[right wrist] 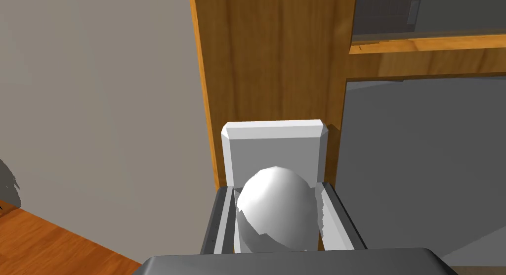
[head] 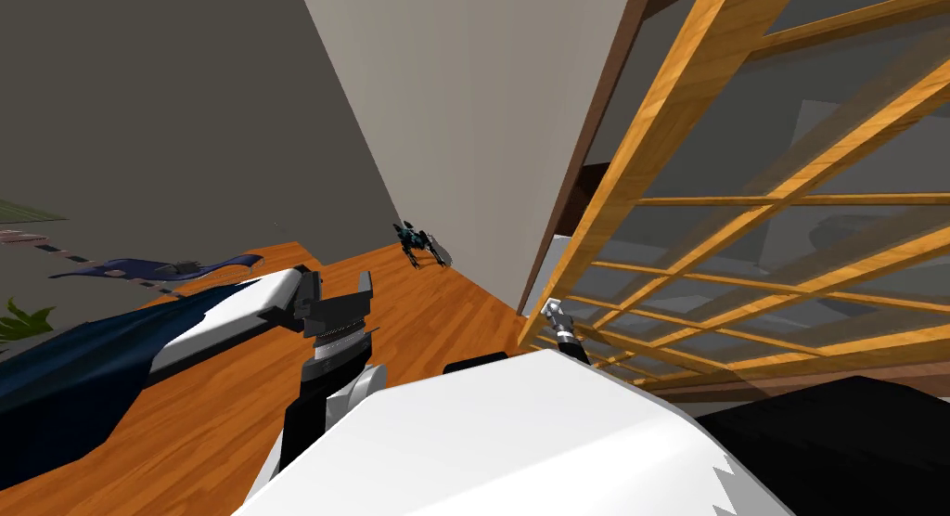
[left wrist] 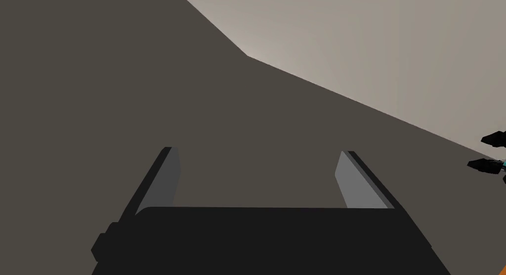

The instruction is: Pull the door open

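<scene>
Our right pincer (right wrist: 274,189) is closed on the knob (right wrist: 274,215), with its fingers (right wrist: 221,217) pressing the knob's two sides. The knob is white and egg-shaped and sits on a white plate (right wrist: 273,138) fixed to the door (right wrist: 276,64), on the wooden upright at its edge. Just beside that edge is a beige wall (right wrist: 99,89). From the head, we see the door (head: 649,121) on our right as a grid of wooden bars with grey panes between them, and the right pincer (head: 554,309) small at the foot of its near edge. Our left pincer (head: 336,288) hangs well apart from the door, above the wooden floor (head: 417,297). In its wrist view the left pincer (left wrist: 258,153) is open, with nothing between its fingers.
</scene>
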Robot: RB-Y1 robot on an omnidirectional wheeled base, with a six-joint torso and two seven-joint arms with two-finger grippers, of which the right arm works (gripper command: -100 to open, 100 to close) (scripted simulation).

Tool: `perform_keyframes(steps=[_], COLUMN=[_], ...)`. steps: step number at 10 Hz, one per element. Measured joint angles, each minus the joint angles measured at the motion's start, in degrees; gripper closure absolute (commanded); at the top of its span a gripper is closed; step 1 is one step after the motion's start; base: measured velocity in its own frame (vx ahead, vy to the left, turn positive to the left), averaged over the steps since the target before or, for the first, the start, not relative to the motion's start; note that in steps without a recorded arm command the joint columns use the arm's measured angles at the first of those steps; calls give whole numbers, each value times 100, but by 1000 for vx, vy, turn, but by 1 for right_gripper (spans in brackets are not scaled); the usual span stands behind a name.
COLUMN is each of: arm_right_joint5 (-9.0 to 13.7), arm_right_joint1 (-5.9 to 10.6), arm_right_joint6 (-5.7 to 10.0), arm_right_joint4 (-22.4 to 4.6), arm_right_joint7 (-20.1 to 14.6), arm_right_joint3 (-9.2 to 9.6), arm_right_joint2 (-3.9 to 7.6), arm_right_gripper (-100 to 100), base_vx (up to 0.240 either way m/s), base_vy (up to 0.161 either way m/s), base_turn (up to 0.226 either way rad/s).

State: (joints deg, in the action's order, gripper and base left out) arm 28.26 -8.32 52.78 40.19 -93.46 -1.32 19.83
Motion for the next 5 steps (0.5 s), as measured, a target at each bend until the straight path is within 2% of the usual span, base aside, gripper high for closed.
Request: perform_keyframes(steps=[2, 3, 4, 5], arm_right_joint5=[-116, -171, -184, -225], arm_right_joint1=[-57, -87, -103, -114], arm_right_joint6=[58, 108, 106, 148], arm_right_joint4=[24, 34, 23, -1], arm_right_joint7=[-142, -217, -232, -271], arm_right_joint3=[180, 261, 287, 346], arm_right_joint2=[68, 103, 88, 105], arm_right_gripper=[100, 100, 100, 100], base_vx=[-280, -124, -152, -225], base_vy=[26, 20, -5, -31], base_turn=[68, 16, 40, 79])
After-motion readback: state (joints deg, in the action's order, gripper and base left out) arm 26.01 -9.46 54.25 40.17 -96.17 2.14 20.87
